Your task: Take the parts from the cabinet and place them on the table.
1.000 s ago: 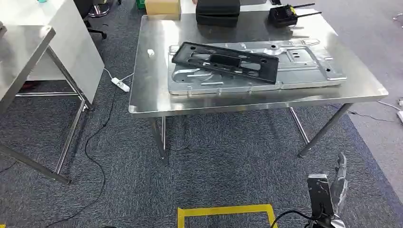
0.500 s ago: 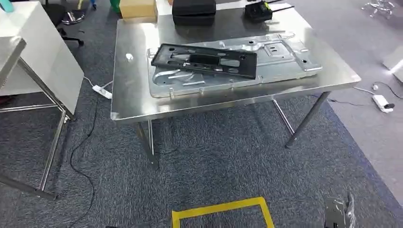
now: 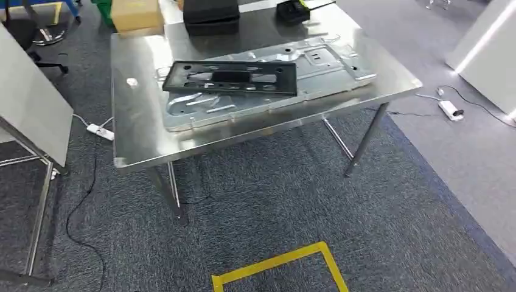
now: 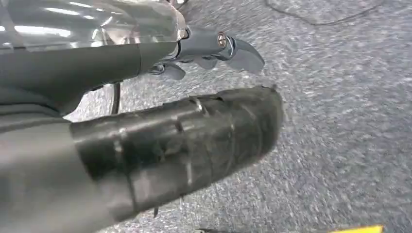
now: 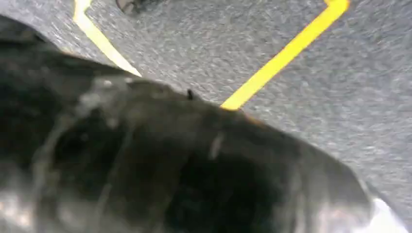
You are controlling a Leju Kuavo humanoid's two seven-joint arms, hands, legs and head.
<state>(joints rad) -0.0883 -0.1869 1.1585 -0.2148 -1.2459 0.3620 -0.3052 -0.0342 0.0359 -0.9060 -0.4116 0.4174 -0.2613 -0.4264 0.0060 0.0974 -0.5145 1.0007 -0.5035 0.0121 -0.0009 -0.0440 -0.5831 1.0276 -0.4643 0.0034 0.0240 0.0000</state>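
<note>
A black plastic frame [image 3: 231, 78] lies flat on a large silver sheet-metal panel [image 3: 316, 61], and both rest on the steel table [image 3: 137, 137] ahead of me. My left hand [image 4: 160, 136] hangs over the grey carpet, its taped thumb and its fingers [image 4: 240, 51] apart with nothing between them. My right hand [image 5: 170, 165] is a dark blur close to the camera above the carpet and yellow tape. How its fingers lie cannot be made out.
A black case [image 3: 210, 15], a cardboard box [image 3: 137, 13] and a black-and-yellow device [image 3: 295, 11] stand at the table's far edge. A small white piece [image 3: 131, 81] lies near its left side. White panels stand left [image 3: 30, 115] and right [image 3: 487, 55]. Yellow floor tape [image 3: 274, 264] lies near me. A power strip [image 3: 100, 131] and cables cross the carpet.
The whole scene has slid left and tilted, so the camera has turned. My right hand, seen at the lower right earlier, has left the head view. The parts on the table have not moved.
</note>
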